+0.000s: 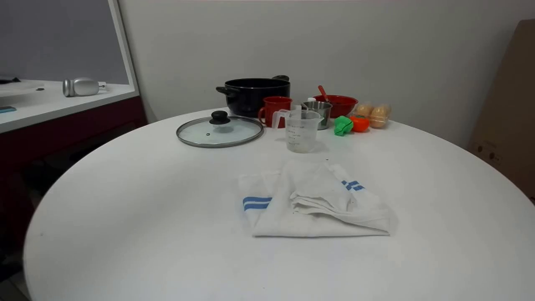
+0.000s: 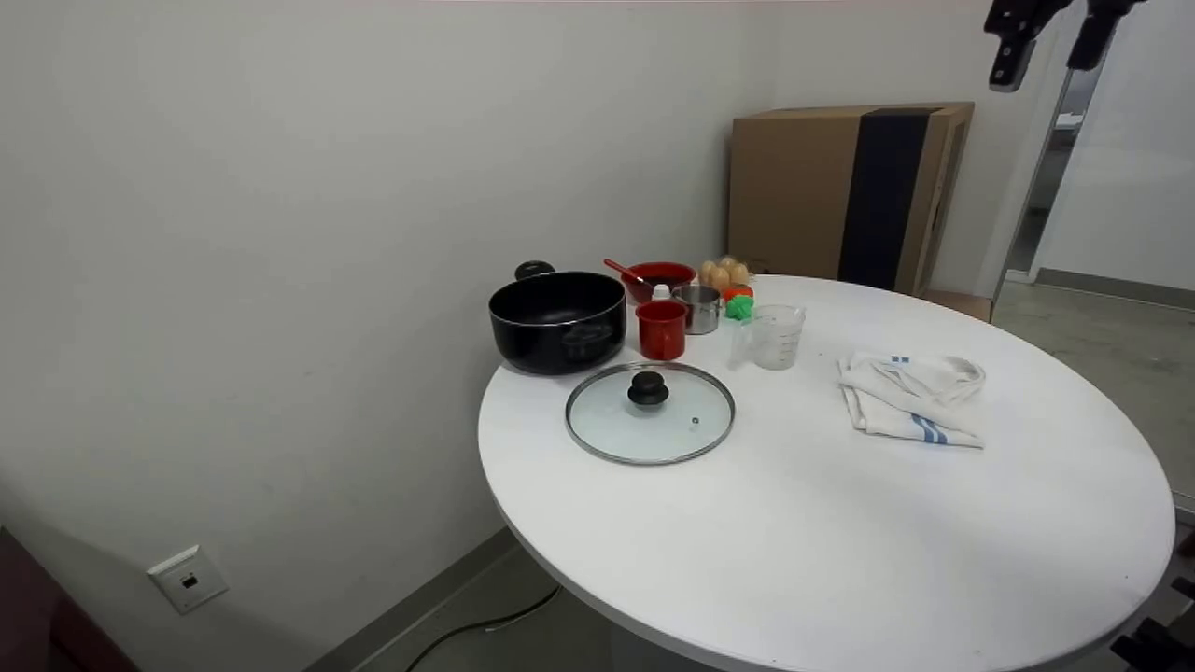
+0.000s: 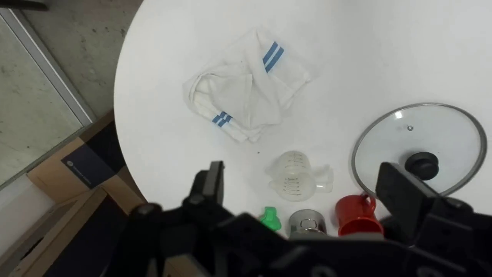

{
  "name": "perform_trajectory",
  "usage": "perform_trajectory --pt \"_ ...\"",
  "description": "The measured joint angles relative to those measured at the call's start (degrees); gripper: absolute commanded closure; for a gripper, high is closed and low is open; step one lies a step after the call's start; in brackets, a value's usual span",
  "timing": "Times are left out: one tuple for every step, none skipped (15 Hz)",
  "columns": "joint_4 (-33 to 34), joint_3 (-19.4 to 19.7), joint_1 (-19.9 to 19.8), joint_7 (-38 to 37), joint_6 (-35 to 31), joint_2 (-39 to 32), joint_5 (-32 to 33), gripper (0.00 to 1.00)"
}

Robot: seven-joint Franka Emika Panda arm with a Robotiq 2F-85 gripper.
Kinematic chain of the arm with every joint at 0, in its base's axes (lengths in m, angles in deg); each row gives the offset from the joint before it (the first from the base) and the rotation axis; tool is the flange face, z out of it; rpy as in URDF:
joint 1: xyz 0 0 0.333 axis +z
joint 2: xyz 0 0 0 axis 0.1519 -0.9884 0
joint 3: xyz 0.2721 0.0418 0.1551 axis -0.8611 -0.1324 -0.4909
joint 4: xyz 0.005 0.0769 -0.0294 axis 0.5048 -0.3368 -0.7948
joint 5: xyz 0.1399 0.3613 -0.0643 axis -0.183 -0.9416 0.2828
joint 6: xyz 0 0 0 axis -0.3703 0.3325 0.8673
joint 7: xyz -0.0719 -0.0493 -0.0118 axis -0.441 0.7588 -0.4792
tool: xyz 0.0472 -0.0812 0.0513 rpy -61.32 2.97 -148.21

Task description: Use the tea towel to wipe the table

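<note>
The tea towel is white with blue stripes. It lies loosely folded and a little rumpled on the round white table. It also shows in an exterior view and in the wrist view. My gripper is high above the table at the top edge of an exterior view, apart from the towel. In the wrist view its two black fingers stand wide apart with nothing held between them. The gripper is out of sight in an exterior view that shows the towel close up.
A transparent measuring cup stands just behind the towel. A glass lid, black pot, red mug, metal cup, red bowl, green pepper-like item, tomato and eggs stand near the wall.
</note>
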Motion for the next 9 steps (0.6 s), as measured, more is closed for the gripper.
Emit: perform_trajectory --pt "0.00 0.38 0.66 1.14 -1.98 -1.26 -0.20 0.00" --pt "-0.01 0.67 1.11 1.95 -4.17 -2.61 -0.21 0.00" --pt "-0.03 0.90 1.37 2.65 -6.56 -4.12 -0.21 0.00" --pt "-0.17 1.19 1.58 3.38 -9.35 -5.86 -0.37 0.00" --pt "-0.50 1.57 1.79 4.31 -11.91 -7.74 -0.81 0.00" --pt "-1.10 2.06 2.01 5.56 -14.13 -9.76 -1.62 0.00" --pt "-1.99 2.51 2.13 7.00 -16.22 -11.88 -2.67 0.00" --pt "-3.10 3.01 2.26 8.87 -18.23 -14.09 -4.20 0.00" --pt "-4.21 3.46 2.36 10.97 -20.03 -16.23 -5.88 0.00"
